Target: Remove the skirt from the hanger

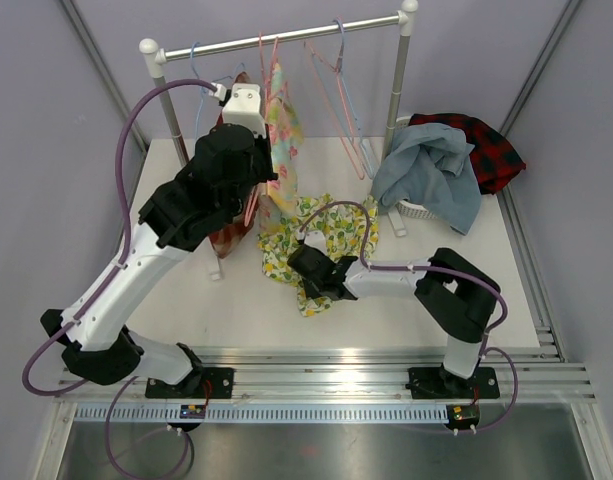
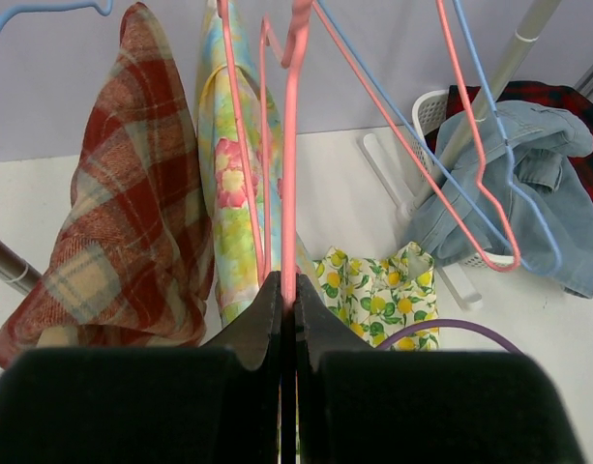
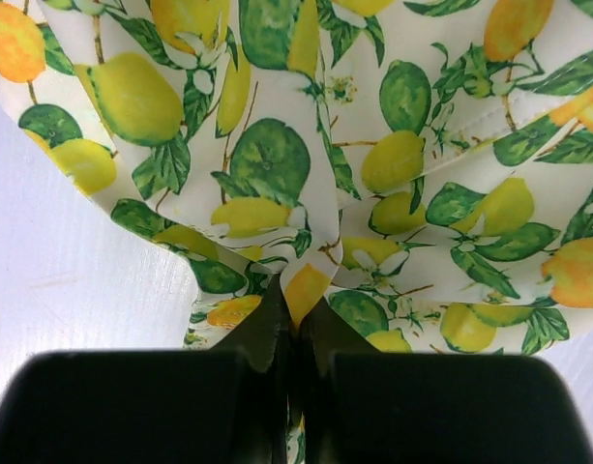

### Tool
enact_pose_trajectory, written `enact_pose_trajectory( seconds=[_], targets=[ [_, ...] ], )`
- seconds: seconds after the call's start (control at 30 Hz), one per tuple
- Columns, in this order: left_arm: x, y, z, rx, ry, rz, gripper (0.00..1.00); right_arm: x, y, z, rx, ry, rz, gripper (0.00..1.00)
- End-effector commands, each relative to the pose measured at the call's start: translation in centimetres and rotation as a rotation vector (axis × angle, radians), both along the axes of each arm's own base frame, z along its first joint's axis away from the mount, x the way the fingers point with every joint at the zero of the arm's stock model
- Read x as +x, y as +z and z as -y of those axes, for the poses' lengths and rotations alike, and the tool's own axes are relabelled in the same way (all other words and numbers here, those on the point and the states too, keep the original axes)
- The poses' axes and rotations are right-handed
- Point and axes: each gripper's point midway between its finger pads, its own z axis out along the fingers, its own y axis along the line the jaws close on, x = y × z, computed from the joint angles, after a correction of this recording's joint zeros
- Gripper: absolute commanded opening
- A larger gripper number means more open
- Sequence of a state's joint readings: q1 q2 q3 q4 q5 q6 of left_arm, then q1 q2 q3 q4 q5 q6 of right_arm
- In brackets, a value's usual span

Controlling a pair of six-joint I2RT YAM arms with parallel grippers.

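Lemon-print skirt (image 1: 331, 228) lies crumpled on the white table (image 1: 471, 239), the right gripper (image 3: 294, 307) pinched tight on its fabric. Further left, the left gripper (image 2: 288, 295) is clamped on a pink hanger (image 2: 289, 174) beside a floral garment (image 2: 228, 203).

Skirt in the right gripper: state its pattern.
The skirt is white with yellow lemons and green leaves, clearest in the right wrist view.

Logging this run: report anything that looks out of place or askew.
The lemon-print skirt lies crumpled on the table, off any hanger, pinched by the right gripper. The left gripper clamps a bare pink hanger. At right, a denim garment spills over the white basket's rim.
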State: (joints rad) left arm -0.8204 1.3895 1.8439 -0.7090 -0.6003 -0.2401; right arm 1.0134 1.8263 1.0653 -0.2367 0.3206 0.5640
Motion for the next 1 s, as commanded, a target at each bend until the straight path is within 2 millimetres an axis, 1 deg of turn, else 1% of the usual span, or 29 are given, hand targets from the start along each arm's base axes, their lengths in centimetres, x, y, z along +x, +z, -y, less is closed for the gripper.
enact_pose_trajectory(
  seconds=[0.0, 0.03, 0.07, 0.1, 0.13, 0.2, 0.23, 0.27, 0.3, 0.33, 0.37, 0.4, 0.43, 0.47, 0.5, 0.53, 0.57, 0.6, 0.63, 0.67, 0.7, 0.73, 0.77, 0.8, 0.83, 0.87, 0.9, 0.93, 0.97],
  targets=[
    [-1.0, 2.7, -0.9, -0.083, -0.003, 0.061, 0.00, -1.3, -0.1, 0.4, 0.007, -0.010, -0.008, 0.00],
    [-1.1, 2.8, -1.1, -0.084, -0.003, 0.061, 0.00, -1.5, 1.3, 1.1, 0.003, -0.020, 0.019, 0.00],
    [-1.2, 2.7, -1.2, -0.082, 0.000, 0.059, 0.00, -2.6, 1.6, 1.8, -0.010, -0.020, 0.023, 0.00],
    [-1.4, 2.7, -1.4, -0.078, 0.002, 0.056, 0.00, -3.1, 2.6, 2.4, -0.009, -0.031, 0.041, 0.00],
    [-1.4, 2.6, -1.6, -0.078, 0.006, 0.056, 0.00, -3.3, 5.8, 4.0, -0.001, -0.064, 0.099, 0.00],
    [-1.6, 2.3, -1.8, -0.074, 0.012, 0.047, 0.00, -4.4, 9.8, 5.3, 0.053, -0.109, 0.157, 0.00],
    [-1.7, 2.3, -1.9, -0.081, 0.011, 0.049, 0.00, -4.7, 14.0, 7.7, 0.103, -0.156, 0.222, 0.00],
    [-1.8, 2.0, -2.0, -0.079, 0.012, 0.044, 0.00, -4.7, 17.0, 8.4, 0.170, -0.192, 0.256, 0.00],
    [-1.9, 2.0, -2.0, -0.089, 0.011, 0.046, 0.00, -4.8, 19.5, 9.4, 0.215, -0.208, 0.291, 0.00],
    [-2.0, 2.1, -1.8, -0.102, 0.002, 0.049, 0.00, -4.9, 24.4, 11.5, 0.293, -0.225, 0.372, 0.00],
    [-2.1, 2.2, -1.8, -0.104, -0.001, 0.050, 0.00, -4.9, 26.7, 12.6, 0.316, -0.231, 0.414, 0.00],
    [-2.1, 2.3, -1.7, -0.112, -0.007, 0.053, 0.00, -4.8, 28.4, 14.6, 0.288, -0.256, 0.465, 0.00],
    [-2.0, 2.3, -1.2, -0.116, -0.021, 0.050, 0.00, -4.7, 32.5, 16.0, 0.336, -0.283, 0.525, 0.00],
    [-1.9, 2.3, -0.8, -0.115, -0.031, 0.048, 0.00, -4.4, 34.1, 17.4, 0.276, -0.280, 0.578, 0.00],
    [-1.9, 3.0, -0.4, -0.120, -0.046, 0.059, 0.00, -4.0, 35.2, 19.9, 0.179, -0.332, 0.637, 0.00],
    [-1.8, 3.0, 0.1, -0.115, -0.060, 0.056, 0.00, -3.6, 37.8, 20.7, 0.157, -0.366, 0.684, 0.00],
    [-1.4, 2.5, 0.9, -0.087, -0.072, 0.046, 0.00, -3.3, 38.9, 21.8, 0.073, -0.365, 0.727, 0.00],
    [-1.3, 3.5, 1.1, -0.096, -0.076, 0.061, 0.00, -2.9, 40.4, 23.2, 0.020, -0.424, 0.784, 0.00],
    [-1.1, 3.6, 1.6, -0.092, -0.081, 0.062, 0.00, -2.6, 41.6, 23.3, 0.002, -0.437, 0.816, 0.00],
    [-0.4, 3.2, 2.3, -0.070, -0.083, 0.053, 0.00, -2.4, 43.0, 24.3, -0.073, -0.419, 0.858, 0.00],
    [-0.2, 4.1, 2.5, -0.082, -0.084, 0.070, 0.00, -1.8, 45.3, 23.9, 0.016, -0.461, 0.907, 0.00],
    [0.1, 4.7, 2.5, -0.087, -0.076, 0.082, 0.00, -1.6, 46.2, 24.6, 0.016, -0.462, 0.936, 0.00],
    [0.5, 4.9, 3.0, -0.082, -0.077, 0.089, 0.00, -0.6, 47.0, 26.9, -0.050, -0.518, 0.964, 0.00],
    [1.5, 4.4, 3.9, -0.065, -0.077, 0.080, 0.00, 0.3, 47.8, 26.9, -0.014, -0.504, 0.986, 0.00],
    [1.7, 5.9, 4.2, -0.088, -0.083, 0.106, 0.00, 1.6, 47.3, 27.5, -0.061, -0.520, 0.973, 0.00],
    [2.3, 6.1, 4.7, -0.089, -0.087, 0.110, 0.00, 2.7, 48.0, 30.4, -0.080, -0.618, 0.972, 0.00],
    [3.9, 4.9, 5.6, -0.066, -0.081, 0.086, 0.00, 3.8, 47.2, 30.3, -0.088, -0.571, 0.931, 0.00],
    [4.4, 6.2, 5.7, -0.092, -0.083, 0.106, 0.00, 5.3, 46.7, 30.4, -0.098, -0.576, 0.906, 0.00],
    [5.5, 6.1, 5.1, -0.102, -0.061, 0.097, 0.00, 6.3, 46.3, 30.7, -0.105, -0.578, 0.892, 0.00]
  ],
)
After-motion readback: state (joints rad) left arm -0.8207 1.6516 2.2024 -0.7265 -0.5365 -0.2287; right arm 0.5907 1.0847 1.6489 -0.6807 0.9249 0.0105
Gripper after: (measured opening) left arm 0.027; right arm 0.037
